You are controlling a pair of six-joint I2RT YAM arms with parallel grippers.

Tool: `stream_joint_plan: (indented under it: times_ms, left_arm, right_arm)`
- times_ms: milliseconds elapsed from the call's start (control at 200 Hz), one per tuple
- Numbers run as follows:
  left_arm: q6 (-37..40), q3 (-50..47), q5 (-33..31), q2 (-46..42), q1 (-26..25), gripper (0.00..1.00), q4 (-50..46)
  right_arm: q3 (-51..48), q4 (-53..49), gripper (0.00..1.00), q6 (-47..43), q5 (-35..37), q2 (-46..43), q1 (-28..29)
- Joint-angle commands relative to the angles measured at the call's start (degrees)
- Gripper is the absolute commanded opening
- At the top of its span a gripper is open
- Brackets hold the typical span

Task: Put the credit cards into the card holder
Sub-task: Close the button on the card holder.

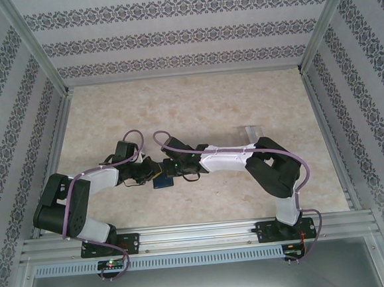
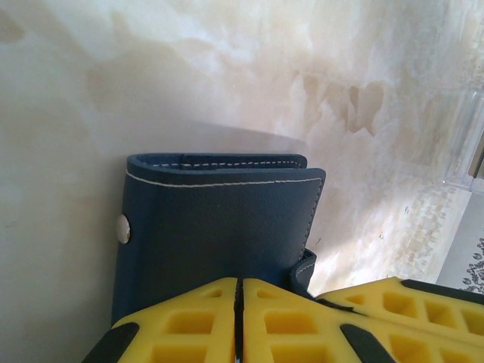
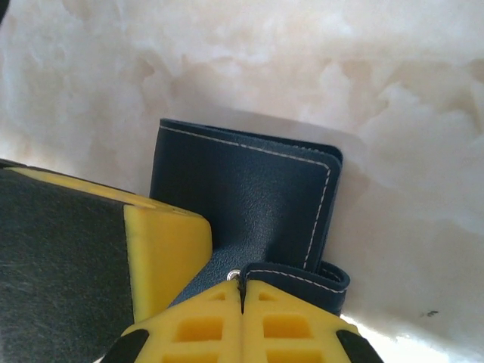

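Note:
The navy card holder [image 1: 162,182] lies on the marbled table between both grippers. In the left wrist view the card holder [image 2: 219,227] is folded shut, with a silver snap stud [image 2: 122,227] on its left edge. My left gripper [image 2: 238,281] is shut, its yellow tips resting on the holder's cover. My right gripper [image 3: 242,283] is shut on the holder's snap tab [image 3: 302,276], which curls up from the card holder [image 3: 257,189]. From above, the left gripper [image 1: 148,175] and the right gripper [image 1: 172,170] meet over it. No credit cards are in view.
A small clear plastic piece [image 1: 248,134] stands behind the right arm and also sits at the right edge of the left wrist view [image 2: 465,151]. Patterned walls enclose the table [image 1: 196,110] on three sides. A metal rail [image 1: 199,234] runs along the near edge.

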Motion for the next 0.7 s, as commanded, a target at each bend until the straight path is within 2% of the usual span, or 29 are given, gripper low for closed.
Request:
stream_joint_plan:
  times_ms: [0,470,699]
  left_arm:
    - [-0.65,-1.26,-0.49,-0.08,-0.72,0.12,-3.37]
    - [0.74,1.2,-0.49,-4.07,0.59,0.2,-8.52]
    - [2.39,1.02,-7.87,-9.89,0.73,0.23,-14.76]
  right_arm:
    - [0.44,-0.47,0.0,0.61,-2.12,1.18,-0.69]
    - [2.26,-0.75,0.0,-0.01,-2.76,2.77,-0.97]
    - [2.35,-0.83,0.0,-0.27,-2.92,2.68,-1.15]
